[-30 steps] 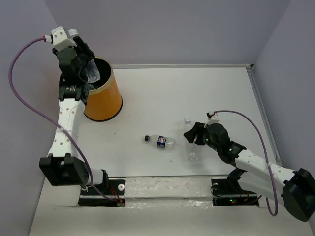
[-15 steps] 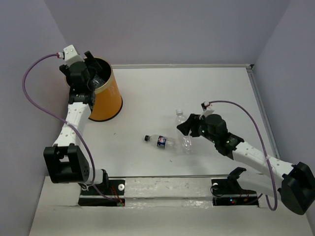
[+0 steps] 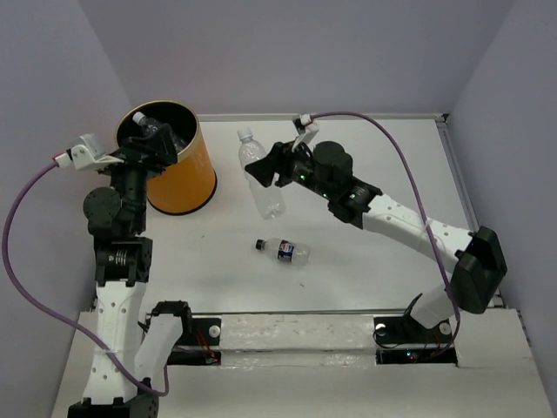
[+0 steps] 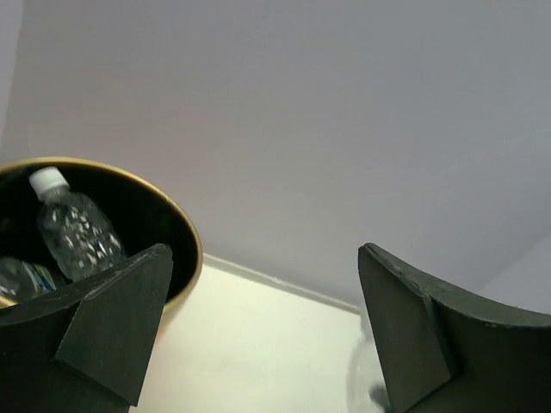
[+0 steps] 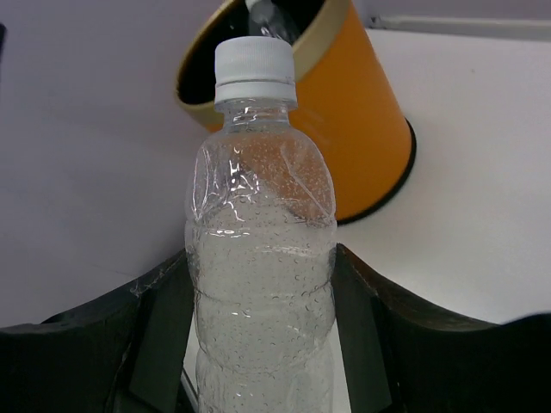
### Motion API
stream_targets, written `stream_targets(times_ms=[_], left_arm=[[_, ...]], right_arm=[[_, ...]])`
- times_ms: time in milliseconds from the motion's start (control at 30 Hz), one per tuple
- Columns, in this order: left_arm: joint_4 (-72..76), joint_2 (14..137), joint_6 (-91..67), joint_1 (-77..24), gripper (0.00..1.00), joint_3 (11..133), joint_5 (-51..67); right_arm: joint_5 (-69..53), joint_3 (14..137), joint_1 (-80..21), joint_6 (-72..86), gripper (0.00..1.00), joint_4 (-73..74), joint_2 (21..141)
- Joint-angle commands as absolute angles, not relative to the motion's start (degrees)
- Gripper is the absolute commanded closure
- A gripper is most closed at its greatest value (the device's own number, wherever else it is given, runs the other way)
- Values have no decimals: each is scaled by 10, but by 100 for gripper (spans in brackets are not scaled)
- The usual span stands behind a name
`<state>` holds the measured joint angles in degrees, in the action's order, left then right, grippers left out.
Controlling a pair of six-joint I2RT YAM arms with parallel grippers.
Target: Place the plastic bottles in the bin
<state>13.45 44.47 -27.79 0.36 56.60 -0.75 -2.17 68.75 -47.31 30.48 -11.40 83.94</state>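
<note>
The orange bin (image 3: pixel 187 174) stands at the far left of the table. My left gripper (image 3: pixel 153 139) hangs over its near rim, open and empty; in the left wrist view its fingers (image 4: pixel 112 318) stand wide apart. A clear white-capped bottle (image 4: pixel 76 231) lies inside the bin (image 4: pixel 188 245), with another one partly hidden beside it. My right gripper (image 3: pixel 271 167) is shut on a clear white-capped bottle (image 3: pixel 261 178), held in the air just right of the bin. In the right wrist view this bottle (image 5: pixel 258 249) stands between both fingers (image 5: pixel 164 327), the bin (image 5: pixel 362 112) behind it. A dark-labelled, black-capped bottle (image 3: pixel 285 251) lies on the table.
Purple-grey walls close off the back and both sides. A pale raised edge (image 3: pixel 452 165) runs along the table's right side. The arm bases and their mounting rail (image 3: pixel 296 335) are at the near edge.
My left gripper opened above the bin and let its bottle drop in, then drew back to the rim. The right arm lifted its bottle and carried it far left toward the bin.
</note>
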Motion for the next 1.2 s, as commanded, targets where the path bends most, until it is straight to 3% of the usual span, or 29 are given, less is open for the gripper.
stream_targets(times_ms=[0,167,500,967,1067,1167], left_arm=[[2,411,-308,-33,1,524,8],[-53,383,-337,-63,1,500,74],[-23,395,-394,-94,1,517,231],[98,488,-439,-98,1,472,274],[112,503,-438,-107,4,469,264],[120,517,-439,-120,16,454,258]], right_arm=[[-52,822,-478,271,57,-168,923],[-124,911,-483,263,59,-165,990],[-132,803,-483,232,60,-157,926],[-210,736,-489,242,62,-174,903],[-221,726,-489,245,62,-184,904],[-229,713,-489,250,62,-199,897]])
